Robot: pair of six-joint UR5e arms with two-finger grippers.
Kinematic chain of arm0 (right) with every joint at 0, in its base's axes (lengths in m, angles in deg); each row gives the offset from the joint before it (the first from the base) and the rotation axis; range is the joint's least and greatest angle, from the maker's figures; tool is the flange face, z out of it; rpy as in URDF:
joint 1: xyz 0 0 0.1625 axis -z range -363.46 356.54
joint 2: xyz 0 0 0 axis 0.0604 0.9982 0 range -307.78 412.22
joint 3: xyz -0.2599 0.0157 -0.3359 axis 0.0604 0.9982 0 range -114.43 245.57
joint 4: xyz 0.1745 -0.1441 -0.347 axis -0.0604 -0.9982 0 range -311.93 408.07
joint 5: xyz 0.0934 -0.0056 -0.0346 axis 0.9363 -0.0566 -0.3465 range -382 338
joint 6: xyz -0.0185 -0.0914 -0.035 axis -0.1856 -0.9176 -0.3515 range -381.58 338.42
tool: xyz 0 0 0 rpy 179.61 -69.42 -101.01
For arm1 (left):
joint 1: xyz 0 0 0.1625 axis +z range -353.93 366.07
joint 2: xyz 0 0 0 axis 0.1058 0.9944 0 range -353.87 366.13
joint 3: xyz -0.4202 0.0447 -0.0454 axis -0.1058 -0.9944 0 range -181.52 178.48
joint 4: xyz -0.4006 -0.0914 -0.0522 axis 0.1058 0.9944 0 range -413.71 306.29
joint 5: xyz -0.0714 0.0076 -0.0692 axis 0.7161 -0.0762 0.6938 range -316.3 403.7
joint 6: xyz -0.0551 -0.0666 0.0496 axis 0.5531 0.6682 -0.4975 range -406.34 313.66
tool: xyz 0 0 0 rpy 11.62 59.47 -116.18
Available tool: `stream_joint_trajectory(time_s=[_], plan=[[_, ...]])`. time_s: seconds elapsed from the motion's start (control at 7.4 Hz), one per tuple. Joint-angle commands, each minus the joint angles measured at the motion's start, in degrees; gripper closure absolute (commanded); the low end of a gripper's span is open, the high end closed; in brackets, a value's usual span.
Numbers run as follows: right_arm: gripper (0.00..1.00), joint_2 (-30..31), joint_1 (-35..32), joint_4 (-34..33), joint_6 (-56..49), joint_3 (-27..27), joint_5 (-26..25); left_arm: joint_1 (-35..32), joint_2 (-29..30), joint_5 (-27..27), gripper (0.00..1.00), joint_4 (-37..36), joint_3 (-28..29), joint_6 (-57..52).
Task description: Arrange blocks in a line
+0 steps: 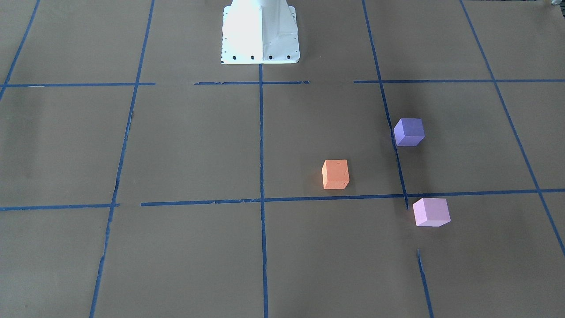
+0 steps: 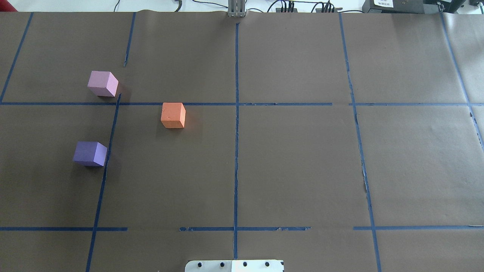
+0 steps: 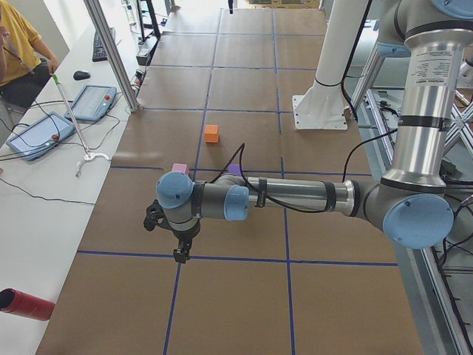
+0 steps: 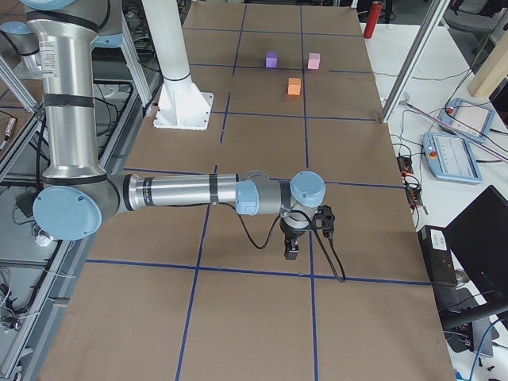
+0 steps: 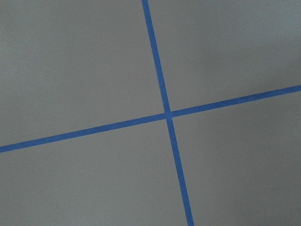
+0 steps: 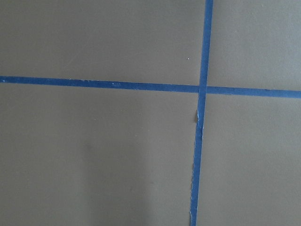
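Observation:
Three cubes sit apart on the brown paper on the robot's left half of the table. The orange block (image 2: 173, 115) (image 1: 335, 174) is nearest the centre line. The violet-purple block (image 2: 90, 153) (image 1: 409, 131) is closer to the robot. The pale pink block (image 2: 102, 84) (image 1: 431, 212) is farther out. They form a triangle, none touching. My left gripper (image 3: 179, 255) shows only in the exterior left view, pointing down over the table's left end area, away from the blocks. My right gripper (image 4: 291, 254) shows only in the exterior right view, far from the blocks. I cannot tell whether either is open or shut.
Blue tape lines (image 2: 236, 113) divide the paper into a grid. The white robot base (image 1: 260, 35) stands at the table's robot-side edge. A red cylinder (image 3: 26, 305) lies off the table's left end. A side table holds tablets (image 3: 92, 102), with an operator (image 3: 18, 52) beside it.

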Motion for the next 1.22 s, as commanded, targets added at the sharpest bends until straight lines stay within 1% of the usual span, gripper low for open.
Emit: stream_joint_trajectory(time_s=[0.0, 0.27, 0.54, 0.68, 0.81, 0.95, 1.08], plan=[[0.00, 0.00, 0.00, 0.00, 0.00, 0.00, 0.00, 0.00, 0.00, -0.07, 0.00, 0.00, -1.36, 0.00], [0.00, 0.00, 0.00, 0.00, 0.00, 0.00, 0.00, 0.96, 1.13, -0.07, 0.00, 0.00, -2.16, 0.00], [0.00, 0.00, 0.00, 0.00, 0.00, 0.00, 0.00, 4.72, 7.53, 0.54, 0.00, -0.17, -2.77, 0.00], [0.00, 0.00, 0.00, 0.00, 0.00, -0.09, 0.00, 7.27, 8.08, 0.37, 0.00, -0.61, -6.43, 2.44], [0.00, 0.00, 0.00, 0.00, 0.00, 0.00, 0.00, 9.99, 8.96, -0.15, 0.00, 0.17, -7.86, 12.73], [0.00, 0.00, 0.00, 0.00, 0.00, 0.00, 0.00, 14.80, 12.36, -0.07, 0.00, 0.61, -7.96, 16.14], [0.00, 0.00, 0.00, 0.00, 0.00, 0.00, 0.00, 18.07, 15.35, 0.02, 0.00, 0.70, -7.88, 25.48]])
